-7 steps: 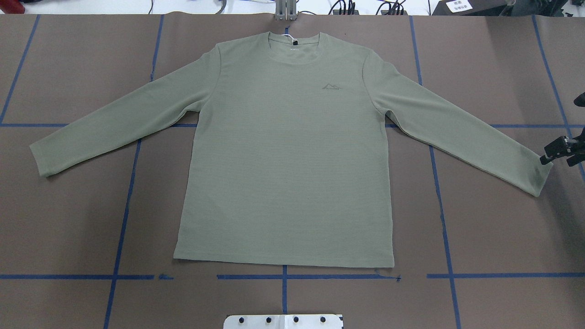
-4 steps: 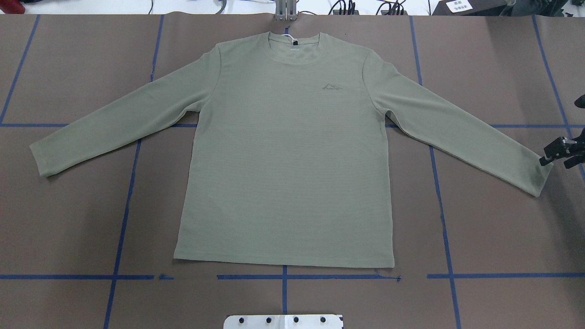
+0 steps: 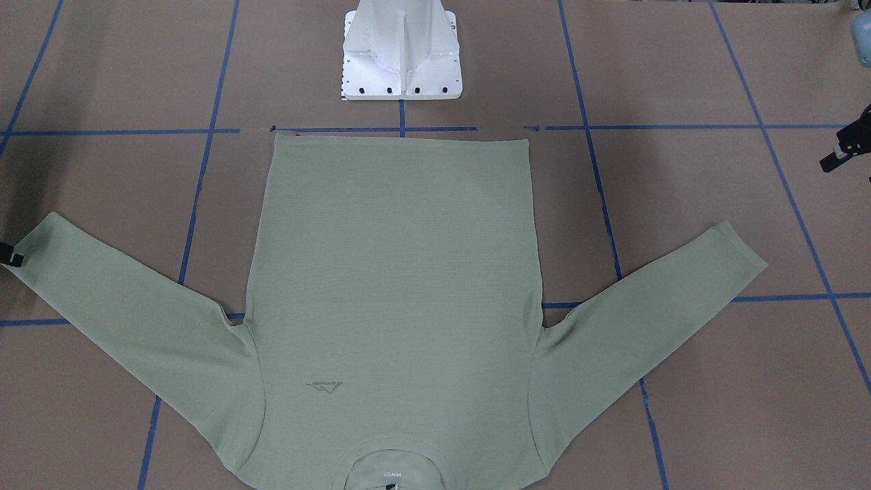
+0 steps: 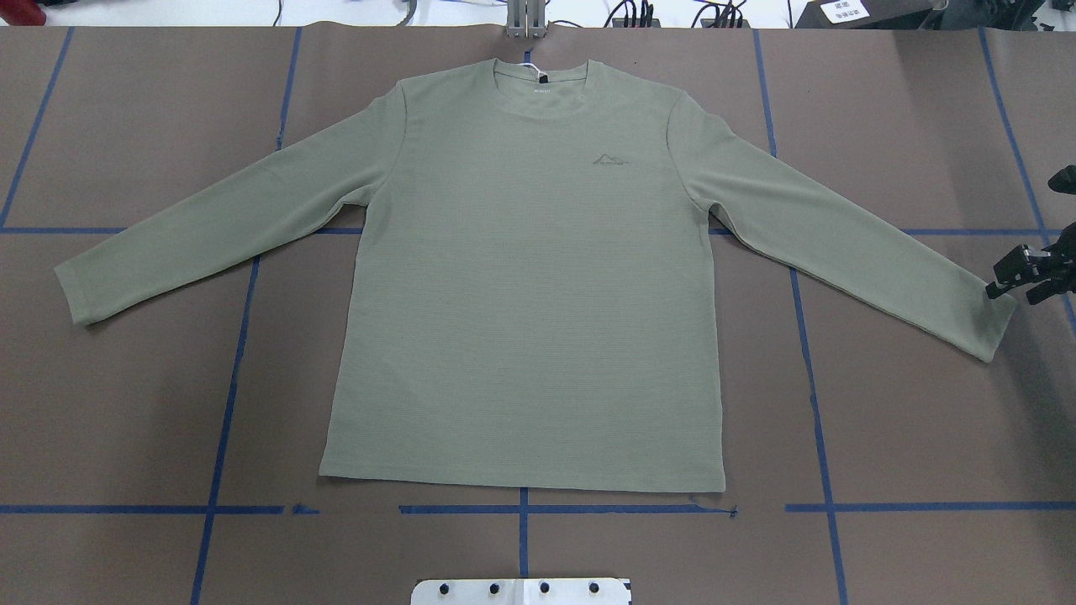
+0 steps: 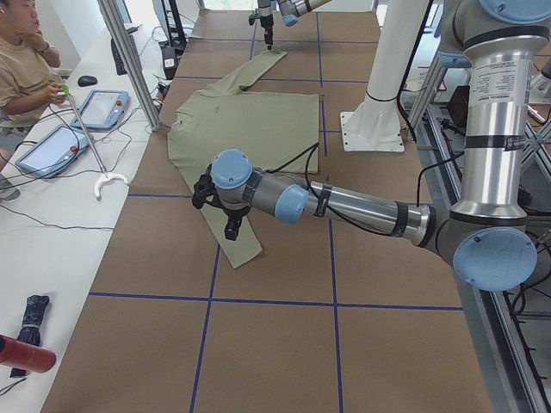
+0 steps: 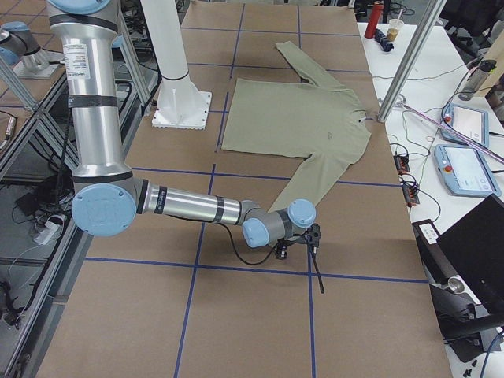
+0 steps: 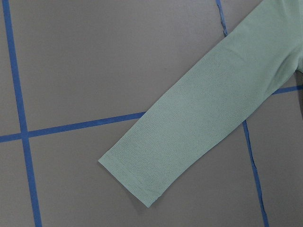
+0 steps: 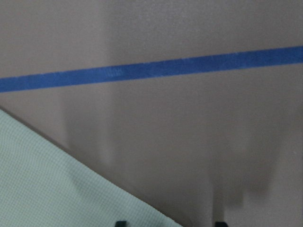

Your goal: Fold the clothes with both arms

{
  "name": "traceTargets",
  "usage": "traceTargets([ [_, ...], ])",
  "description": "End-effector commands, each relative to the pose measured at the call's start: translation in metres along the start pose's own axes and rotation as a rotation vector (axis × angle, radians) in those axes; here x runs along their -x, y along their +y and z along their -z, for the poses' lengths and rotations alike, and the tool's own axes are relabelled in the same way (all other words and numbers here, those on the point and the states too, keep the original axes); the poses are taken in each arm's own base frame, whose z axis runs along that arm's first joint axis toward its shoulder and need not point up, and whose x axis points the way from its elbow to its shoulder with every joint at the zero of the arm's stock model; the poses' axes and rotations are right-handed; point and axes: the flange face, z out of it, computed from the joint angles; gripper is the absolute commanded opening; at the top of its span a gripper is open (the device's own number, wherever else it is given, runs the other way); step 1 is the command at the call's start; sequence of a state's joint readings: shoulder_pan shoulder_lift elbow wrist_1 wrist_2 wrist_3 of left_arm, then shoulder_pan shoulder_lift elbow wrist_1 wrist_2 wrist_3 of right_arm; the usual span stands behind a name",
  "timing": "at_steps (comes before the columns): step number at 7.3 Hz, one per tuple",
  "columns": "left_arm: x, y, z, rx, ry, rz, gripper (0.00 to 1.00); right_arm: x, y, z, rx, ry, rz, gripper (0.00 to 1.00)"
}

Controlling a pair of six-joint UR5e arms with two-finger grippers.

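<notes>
While the sage-green shirt [image 4: 521,294] is lying flat and face up on the brown table [image 4: 126,403], collar away from the robot's base and both sleeves angling outward, the right gripper [image 4: 1013,290] is sitting right at the cuff [image 4: 1000,332] on the robot's right. Its fingertips [image 8: 120,222] are standing apart and gripping nothing, one over the cuff's edge and the other over bare table. The left gripper [image 5: 231,226] is hanging above the opposite cuff [image 7: 130,177], and its fingers are parted.

Sage shirt [image 5: 250,129] flat on brown table [image 5: 284,335], left claw [image 5: 232,229] over near sleeve, seated person [image 5: 21,73] alongside
</notes>
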State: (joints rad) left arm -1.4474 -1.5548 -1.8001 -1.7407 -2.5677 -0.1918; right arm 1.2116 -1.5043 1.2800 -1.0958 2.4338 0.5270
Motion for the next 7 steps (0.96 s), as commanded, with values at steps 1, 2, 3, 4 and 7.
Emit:
traceTargets([
  [1,-0.001,0.000,0.000,-0.001,-0.002,-0.002,0.99,-0.003,0.002,-0.001,0.003,-0.002,-0.002,0.48],
  [2,0.000,0.000,0.001,-0.002,-0.003,-0.001,0.99,-0.003,0.003,-0.001,0.004,-0.002,-0.004,0.41],
  [3,0.000,0.000,0.000,0.000,-0.003,-0.001,0.99,-0.003,0.003,-0.001,0.004,-0.002,-0.004,0.29],
  [4,0.000,0.000,0.000,-0.001,-0.003,0.000,0.99,-0.004,0.004,-0.002,0.005,-0.003,-0.006,0.11],
  [7,0.000,0.000,0.001,-0.001,0.000,0.000,0.99,0.010,0.003,0.008,0.002,-0.036,0.001,0.00],
])
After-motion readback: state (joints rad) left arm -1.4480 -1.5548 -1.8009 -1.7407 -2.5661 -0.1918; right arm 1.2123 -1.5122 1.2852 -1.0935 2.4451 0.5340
